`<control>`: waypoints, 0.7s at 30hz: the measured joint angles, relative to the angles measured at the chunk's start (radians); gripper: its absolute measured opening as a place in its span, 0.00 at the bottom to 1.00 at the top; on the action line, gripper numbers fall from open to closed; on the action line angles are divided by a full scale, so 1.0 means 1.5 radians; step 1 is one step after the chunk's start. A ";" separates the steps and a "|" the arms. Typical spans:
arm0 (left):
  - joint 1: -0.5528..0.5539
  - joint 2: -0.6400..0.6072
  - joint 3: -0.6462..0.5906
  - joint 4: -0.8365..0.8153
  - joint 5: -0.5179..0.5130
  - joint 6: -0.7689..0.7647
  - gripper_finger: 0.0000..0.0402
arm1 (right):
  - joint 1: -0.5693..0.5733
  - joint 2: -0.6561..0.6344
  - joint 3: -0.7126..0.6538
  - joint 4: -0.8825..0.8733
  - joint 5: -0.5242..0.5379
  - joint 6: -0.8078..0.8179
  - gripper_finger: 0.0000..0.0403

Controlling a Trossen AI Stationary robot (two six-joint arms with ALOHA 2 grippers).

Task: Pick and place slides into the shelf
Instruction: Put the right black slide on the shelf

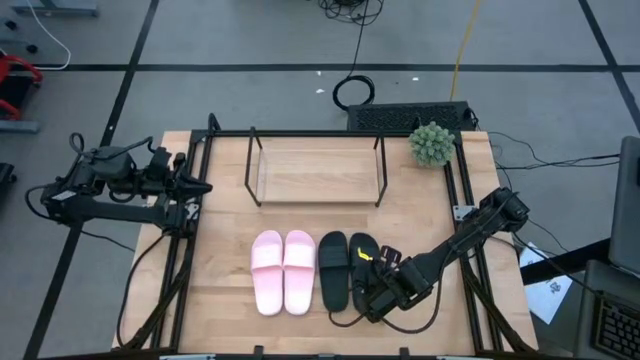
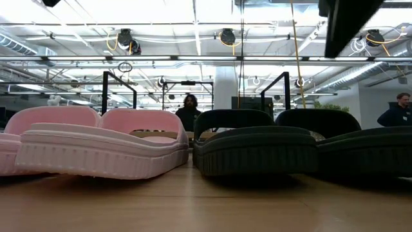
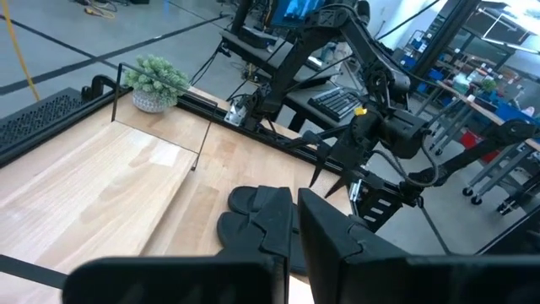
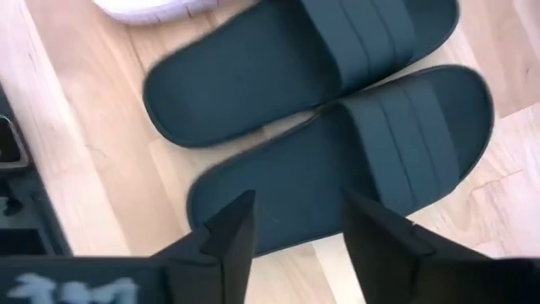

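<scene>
Two pale pink slides (image 1: pixel 283 272) and two black slides (image 1: pixel 345 270) lie side by side, soles down, on the near half of the table, with their straps toward the shelf. The shelf (image 1: pixel 318 175) stands at the far side and has nothing on its board. My right gripper (image 4: pixel 295 232) is open. It hovers over the footbed of the right-hand black slide (image 4: pixel 354 160), near the heel, with one finger toward the heel and the other toward the strap. My left gripper (image 1: pixel 200 186) waits, shut, at the table's left edge beside the shelf.
A small potted plant (image 1: pixel 432 145) sits at the far right corner, next to the shelf. Black rails (image 1: pixel 185 260) run along the table's left and right sides. In the low view, people stand in the room beyond the table (image 2: pixel 190 109). Bare wood lies between the slides and the shelf.
</scene>
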 joint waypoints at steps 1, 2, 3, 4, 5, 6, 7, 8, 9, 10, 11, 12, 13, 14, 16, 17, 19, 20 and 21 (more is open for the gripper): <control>0.000 0.000 0.000 0.000 0.000 0.000 0.06 | 0.000 0.000 -0.010 0.004 -0.004 -0.004 0.44; 0.000 0.000 0.000 -0.001 0.000 0.000 0.06 | 0.000 0.000 -0.021 0.009 -0.010 -0.004 0.44; 0.000 0.000 0.000 -0.002 0.000 0.000 0.06 | 0.000 0.000 -0.033 0.019 -0.017 -0.004 0.45; 0.000 0.000 0.000 -0.007 0.000 0.001 0.06 | -0.001 0.000 -0.047 0.031 -0.024 -0.004 0.45; 0.000 0.000 0.000 -0.011 0.000 0.001 0.06 | -0.003 0.000 -0.060 0.041 -0.034 -0.004 0.45; 0.000 0.000 0.000 -0.014 0.000 0.001 0.06 | -0.004 0.000 -0.073 0.050 -0.039 -0.002 0.45; 0.000 0.000 0.000 -0.017 -0.001 0.001 0.06 | -0.005 0.001 -0.083 0.060 -0.046 -0.001 0.45; 0.000 0.000 0.000 -0.019 -0.005 0.001 0.06 | -0.008 0.001 -0.093 0.068 -0.050 0.000 0.44; 0.000 0.000 0.000 -0.022 -0.008 0.001 0.06 | -0.010 0.001 -0.102 0.076 -0.053 0.001 0.44; 0.000 0.000 0.000 -0.024 -0.011 0.001 0.06 | -0.012 0.001 -0.109 0.081 -0.054 0.002 0.43; 0.000 0.000 0.000 -0.027 -0.011 0.001 0.06 | -0.013 0.001 -0.114 0.083 -0.054 0.003 0.43; 0.000 0.000 0.000 -0.030 -0.011 0.001 0.06 | -0.015 0.001 -0.116 0.082 -0.054 0.003 0.43; 0.000 0.000 0.000 -0.031 -0.011 0.001 0.06 | -0.017 0.001 -0.117 0.082 -0.053 0.003 0.42; 0.000 0.000 0.000 -0.031 -0.011 0.001 0.06 | -0.018 0.001 -0.117 0.084 -0.050 0.003 0.42; 0.000 0.000 0.000 -0.034 -0.011 0.000 0.06 | -0.021 0.001 -0.117 0.085 -0.050 0.003 0.42; 0.000 0.000 0.000 -0.035 -0.011 0.000 0.06 | -0.021 0.001 -0.117 0.085 -0.050 0.003 0.42; 0.000 0.000 0.000 -0.035 -0.011 0.003 0.06 | -0.021 0.001 -0.117 0.085 -0.050 0.003 0.42; 0.000 0.000 0.000 -0.035 -0.011 0.005 0.06 | -0.022 0.001 -0.117 0.084 -0.050 0.003 0.41; 0.000 0.000 0.000 -0.035 -0.011 0.007 0.06 | -0.021 0.001 -0.117 0.084 -0.048 0.003 0.41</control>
